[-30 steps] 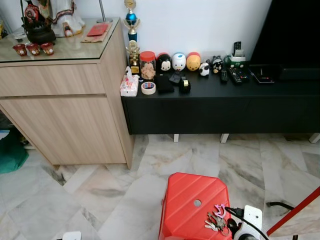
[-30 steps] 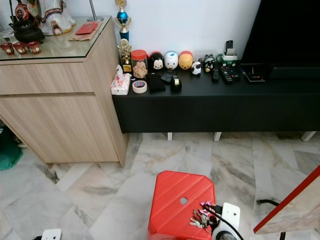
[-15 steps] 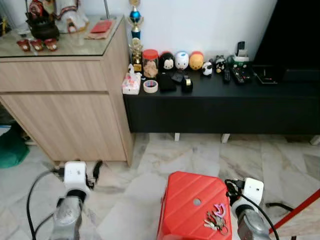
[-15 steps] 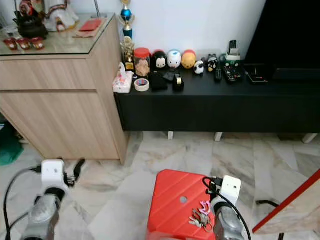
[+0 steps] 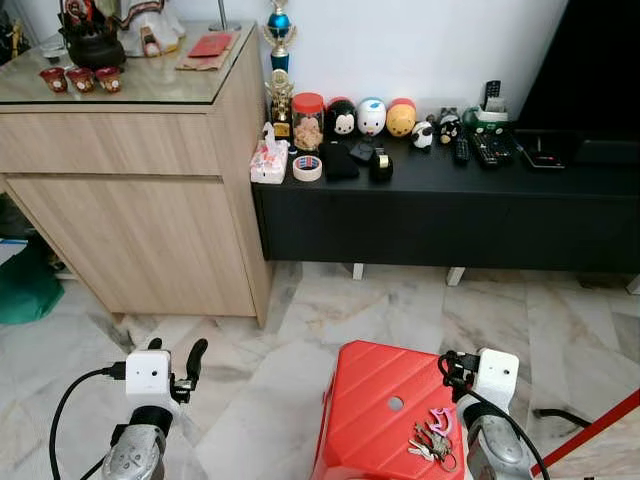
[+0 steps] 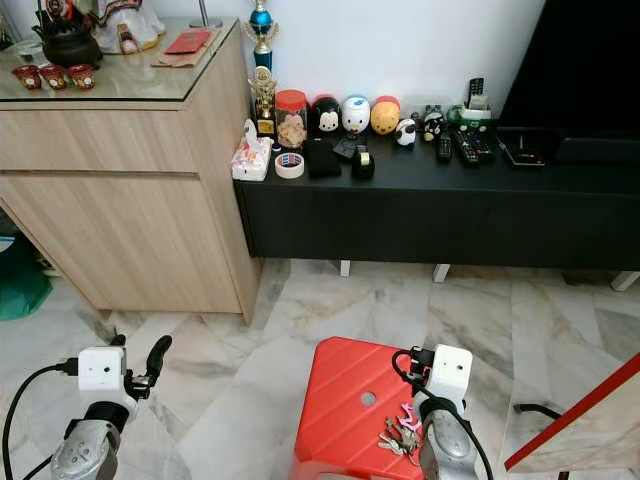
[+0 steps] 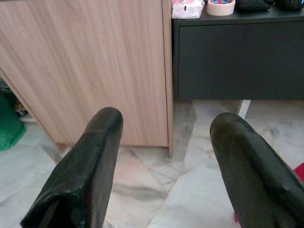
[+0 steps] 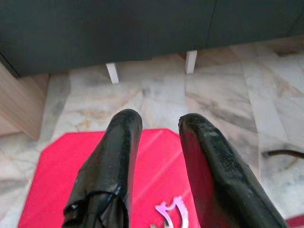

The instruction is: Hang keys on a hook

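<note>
A bunch of keys [image 5: 432, 438] with a pink fob lies on the right side of a red stool's top [image 5: 365, 405], low in the eye views. My right gripper [image 5: 449, 364] hovers just behind the keys with its fingers pointing toward the black console. In the right wrist view its fingers [image 8: 118, 156] stand apart over the red stool [image 8: 61, 180], nothing between them, and the pink fob [image 8: 172, 210] lies beneath them. My left gripper [image 5: 190, 358] is raised over the marble floor to the left of the stool; it is open [image 7: 166, 156] and empty.
A light wooden cabinet [image 5: 140, 190] stands at the left. A low black console [image 5: 450, 215] runs along the wall, carrying figurines, a tape roll [image 5: 307, 168] and remotes. A green bag [image 5: 22, 290] sits at far left. A red-edged board [image 5: 600, 435] leans at bottom right.
Both arms have risen into view from the bottom edge. The right gripper now stands over the stool behind the keys. The camera has shifted a little; the keys lie as before.
</note>
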`<state>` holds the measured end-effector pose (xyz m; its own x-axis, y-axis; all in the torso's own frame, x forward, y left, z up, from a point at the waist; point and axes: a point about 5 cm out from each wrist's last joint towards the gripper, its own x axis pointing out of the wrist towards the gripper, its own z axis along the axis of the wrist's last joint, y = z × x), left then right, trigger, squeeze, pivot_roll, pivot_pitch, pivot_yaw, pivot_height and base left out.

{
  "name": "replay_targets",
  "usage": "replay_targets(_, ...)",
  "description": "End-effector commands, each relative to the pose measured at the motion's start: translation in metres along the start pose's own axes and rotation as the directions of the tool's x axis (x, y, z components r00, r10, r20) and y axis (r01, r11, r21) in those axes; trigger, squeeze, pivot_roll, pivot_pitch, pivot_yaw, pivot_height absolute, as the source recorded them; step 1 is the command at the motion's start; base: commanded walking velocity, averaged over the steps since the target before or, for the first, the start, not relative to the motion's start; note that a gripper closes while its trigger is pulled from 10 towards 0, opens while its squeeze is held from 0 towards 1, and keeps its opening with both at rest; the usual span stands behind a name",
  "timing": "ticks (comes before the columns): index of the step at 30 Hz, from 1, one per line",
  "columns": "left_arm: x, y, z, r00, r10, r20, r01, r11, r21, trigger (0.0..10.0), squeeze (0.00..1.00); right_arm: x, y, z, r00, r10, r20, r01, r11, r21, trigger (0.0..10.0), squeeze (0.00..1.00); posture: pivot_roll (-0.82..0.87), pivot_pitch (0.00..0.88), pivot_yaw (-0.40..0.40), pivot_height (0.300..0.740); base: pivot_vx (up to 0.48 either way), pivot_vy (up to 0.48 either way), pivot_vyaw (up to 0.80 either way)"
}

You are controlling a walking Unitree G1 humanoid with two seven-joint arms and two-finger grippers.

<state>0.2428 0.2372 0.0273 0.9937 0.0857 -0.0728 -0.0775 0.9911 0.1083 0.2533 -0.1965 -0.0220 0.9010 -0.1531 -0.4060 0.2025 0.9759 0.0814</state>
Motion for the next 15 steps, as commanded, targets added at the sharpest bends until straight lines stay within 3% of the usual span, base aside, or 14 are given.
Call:
replay_targets(1, 0.0037, -0.0024, 0.0046, 1.000, -0.015, 0.010, 0.015, 1.000, 0.000, 10.0, 0.00, 0.0007, -0.0017, -0.0014, 1.000, -0.010, -0.022, 0.010, 1.000, -0.002, 10.0, 0.00, 0.07, 0.000, -0.032, 0.740, 0.000, 0.000, 0.00)
replay_targets(15, 0.0008, -0.0002, 0.0041, 0.999, -0.025, -0.029, 0.026, 0.999, 0.027, 10.0, 0.00, -0.0046, 0.0010, -0.0111, 0.998, 0.023, -0.051, -0.023, 1.000, -0.005, 10.0, 0.00, 0.07, 0.000, -0.028, 0.678, 0.000, 0.000, 0.00)
